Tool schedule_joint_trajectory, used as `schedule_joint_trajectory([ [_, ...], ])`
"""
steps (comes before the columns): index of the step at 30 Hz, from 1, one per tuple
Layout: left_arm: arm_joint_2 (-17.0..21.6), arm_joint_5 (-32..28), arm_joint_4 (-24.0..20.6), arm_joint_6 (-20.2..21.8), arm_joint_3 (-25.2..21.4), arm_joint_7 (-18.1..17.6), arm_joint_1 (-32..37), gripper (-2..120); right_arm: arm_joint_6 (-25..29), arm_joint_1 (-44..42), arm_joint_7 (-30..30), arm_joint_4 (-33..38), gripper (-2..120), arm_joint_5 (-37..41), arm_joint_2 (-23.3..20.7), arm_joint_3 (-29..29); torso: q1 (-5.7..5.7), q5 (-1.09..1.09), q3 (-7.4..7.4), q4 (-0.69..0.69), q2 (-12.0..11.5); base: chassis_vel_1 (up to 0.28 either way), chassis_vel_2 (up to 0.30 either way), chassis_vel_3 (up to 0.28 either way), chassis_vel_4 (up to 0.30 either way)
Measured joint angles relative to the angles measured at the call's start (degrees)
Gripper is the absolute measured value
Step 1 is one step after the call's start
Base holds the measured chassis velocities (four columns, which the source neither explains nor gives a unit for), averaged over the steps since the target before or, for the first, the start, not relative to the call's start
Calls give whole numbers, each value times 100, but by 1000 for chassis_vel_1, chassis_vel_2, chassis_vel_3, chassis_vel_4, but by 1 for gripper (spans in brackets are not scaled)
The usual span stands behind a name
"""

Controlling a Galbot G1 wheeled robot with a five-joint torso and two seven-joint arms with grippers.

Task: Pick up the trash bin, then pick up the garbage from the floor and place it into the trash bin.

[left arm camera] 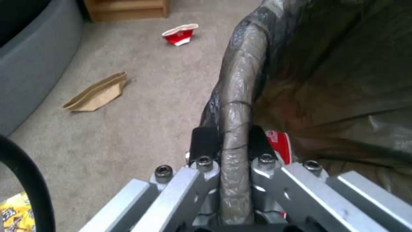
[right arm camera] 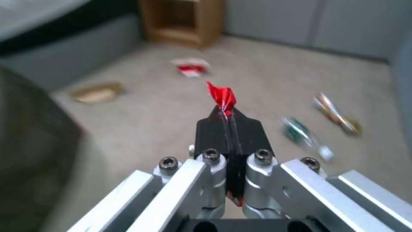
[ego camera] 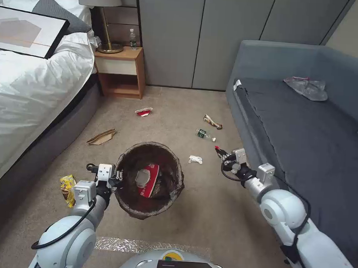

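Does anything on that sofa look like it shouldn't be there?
Yes: a crumpled see-through plastic bag lies on the sofa seat, near the backrest. It looks like litter left on furniture, while the other scraps lie on the carpet.

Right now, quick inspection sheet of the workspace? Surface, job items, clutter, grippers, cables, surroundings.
Surface: beige carpet.
Job's things: trash bin holds a red-white carton. On the floor: second carton, cardboard, yellow wrapper, tissue, bottle, brown wrapper.
Clutter: grey plastic bag on the sofa.
Grippers: left gripper clamps the bin rim; right gripper pinches a red scrap.
Cables: black wrist cable.
Surroundings: bed, nightstand.
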Motion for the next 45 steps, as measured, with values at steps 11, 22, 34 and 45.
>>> schedule_joint_trajectory([
  [11,98,-6,-20,193,10,-5,-9,2,-369,750,-518,767,0,766,-427,-529,0,1,0,1,0,0,0,0,0],
  [22,98,-11,-13,290,84,-22,-43,2,-630,1351,-783,1111,0,1157,-863,-1197,0,0,0,0,0,0,0,0,0],
  [34,45,4,-13,330,111,-84,-54,2,-740,2051,-741,961,0,881,-983,-2749,0,1,1,1,0,0,0,0,0],
  [45,6,26,-19,335,139,-89,-59,2,-830,2596,-555,820,0,858,-830,-3531,0,0,1,1,0,0,0,0,0],
])
